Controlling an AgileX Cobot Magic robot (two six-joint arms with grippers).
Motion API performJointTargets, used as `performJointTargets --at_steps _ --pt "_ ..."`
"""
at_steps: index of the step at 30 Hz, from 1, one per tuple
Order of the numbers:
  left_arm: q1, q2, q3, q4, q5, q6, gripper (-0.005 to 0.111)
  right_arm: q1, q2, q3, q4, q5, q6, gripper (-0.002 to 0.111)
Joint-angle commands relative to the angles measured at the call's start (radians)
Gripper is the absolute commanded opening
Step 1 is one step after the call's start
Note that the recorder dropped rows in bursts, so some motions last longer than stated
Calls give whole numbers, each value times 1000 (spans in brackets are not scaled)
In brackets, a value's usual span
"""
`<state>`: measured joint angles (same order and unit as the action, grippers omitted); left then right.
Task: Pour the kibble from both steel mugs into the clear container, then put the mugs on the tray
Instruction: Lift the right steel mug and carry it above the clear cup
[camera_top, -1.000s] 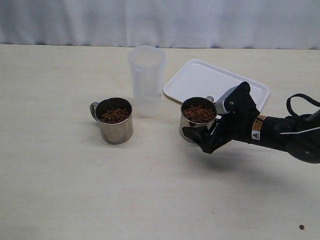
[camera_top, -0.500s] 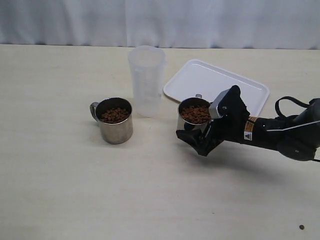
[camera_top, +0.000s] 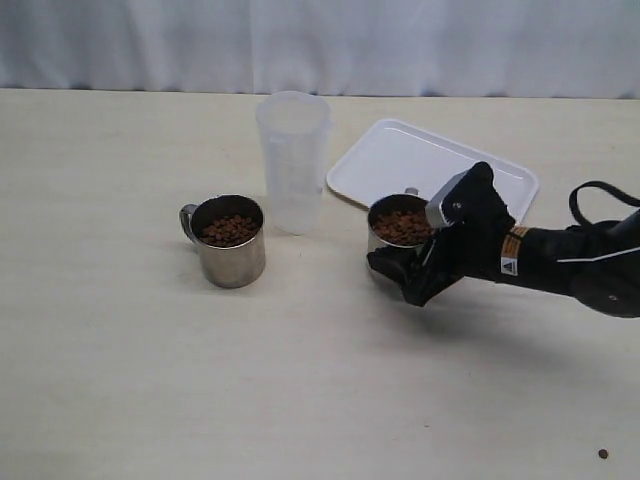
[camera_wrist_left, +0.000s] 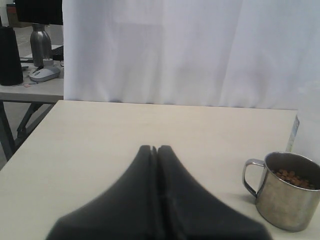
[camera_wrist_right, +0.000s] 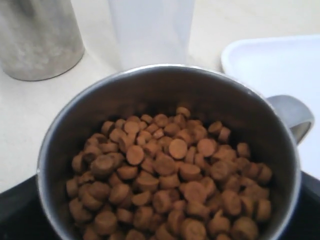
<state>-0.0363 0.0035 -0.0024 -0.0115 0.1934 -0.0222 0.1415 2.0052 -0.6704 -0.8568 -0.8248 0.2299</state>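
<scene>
1. Kibble (camera_wrist_right: 170, 170) is sitting in both steel mugs. Nothing's looking poured, and the clear container (camera_top: 292, 165) is looking empty.
2. Right jaws are straddling the right mug (camera_top: 380, 238), which is sitting on the tabletop (camera_top: 150, 380) just beside the tray (camera_top: 400, 160). They're spread wide, but I can't tell if they're squeezing.
3. Left jaws are pressing together, hovering away from the left mug (camera_top: 232, 250).
4. Next up, I'm guessing: firming the grip, lifting, then tipping over the container's rim.

Right hand (camera_top: 418, 240) hides the lower wall of one steel mug (camera_top: 375, 236) — grip unclear; dark speck (camera_top: 603, 454) too small to identify.
</scene>
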Motion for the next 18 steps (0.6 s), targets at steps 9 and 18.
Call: performJointTargets --at_steps 9,18 --pt "1 -3 2 1 -5 0 0 52 -437 -125 144 411 16 5" --pt "1 -3 2 1 -7 0 0 260 -418 -383 142 756 -127 5"
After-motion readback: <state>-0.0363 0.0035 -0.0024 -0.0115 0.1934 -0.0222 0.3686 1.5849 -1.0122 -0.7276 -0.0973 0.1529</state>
